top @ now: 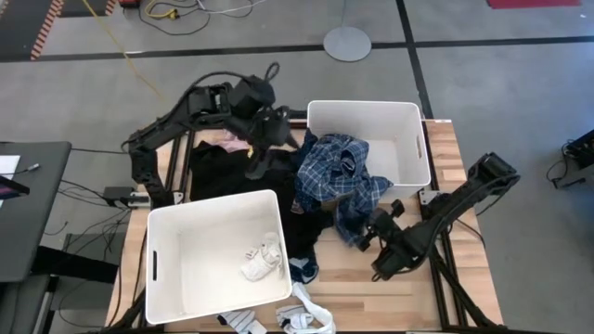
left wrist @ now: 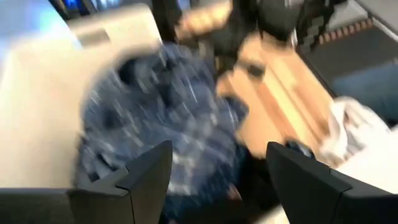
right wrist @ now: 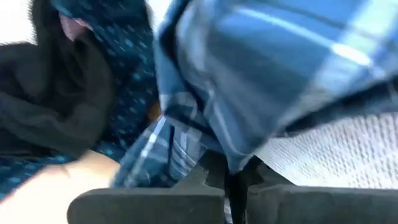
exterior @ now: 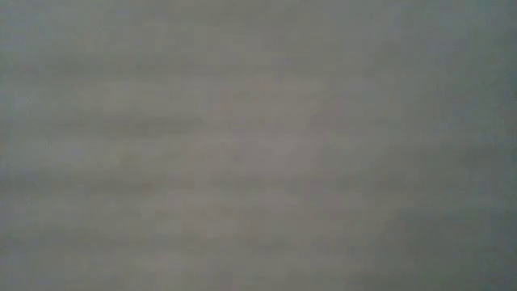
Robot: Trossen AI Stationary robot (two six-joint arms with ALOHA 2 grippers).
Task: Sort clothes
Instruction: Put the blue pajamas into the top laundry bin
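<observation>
A blue-white plaid shirt [top: 336,176] lies draped over the left wall of the far white bin [top: 408,130], and its lower part spreads onto the table. My right gripper [top: 360,239] is shut on that lower part. My left gripper [left wrist: 217,180] stands open above the black garment [top: 227,176], looking toward the shirt, with nothing between its fingers. A pink garment [top: 232,144] peeks out at the black one's far edge. A dark blue patterned piece [right wrist: 134,81] lies beside the shirt. White socks [top: 263,260] lie in the near bin [top: 186,232]. My right gripper pinches a hanging fold of the plaid shirt's near lower edge [right wrist: 214,158] between its two shut fingers. It comes from the table's right, slanting downward. The shirt's upper part stays on the far bin's wall, and the cloth rises from the fingers in bunched layers.
Striped and white socks [top: 306,320] lie at the table's near edge, beside the near bin. Bare wood [top: 408,288] shows at the near right. The low view shows only flat grey.
</observation>
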